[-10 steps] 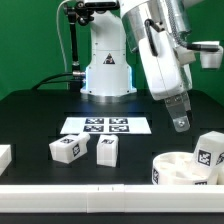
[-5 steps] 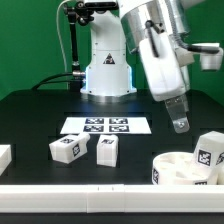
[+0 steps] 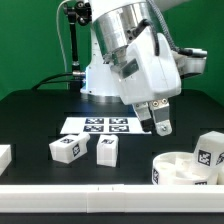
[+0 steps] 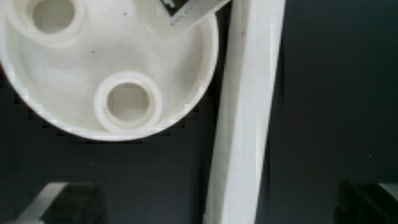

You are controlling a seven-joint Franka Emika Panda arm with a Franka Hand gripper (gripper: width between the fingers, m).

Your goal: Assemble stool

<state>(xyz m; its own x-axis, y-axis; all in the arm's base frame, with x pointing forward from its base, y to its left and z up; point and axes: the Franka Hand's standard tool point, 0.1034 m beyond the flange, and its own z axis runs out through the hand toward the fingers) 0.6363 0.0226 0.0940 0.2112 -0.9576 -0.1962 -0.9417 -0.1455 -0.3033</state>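
Hanging the gripper [image 3: 155, 120], fingers spread apart and empty, over bare table [image 3: 30, 115] just off the marker board [image 3: 90, 126], with free room all around. Showing the seat [image 3: 178, 170] lying flat, hollow upward, against the front rail [image 3: 80, 195] at the exterior view's right. Showing the right leg [image 3: 209, 152] at its right rim, with the middle leg [image 3: 106, 150] and left leg [image 3: 66, 149] standing well apart from it.

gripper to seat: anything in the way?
Nothing visible. The open gripper hangs above the table; the seat lies lower, toward the exterior view's right, with open space between. A leg stands at the seat's right edge, off that path.
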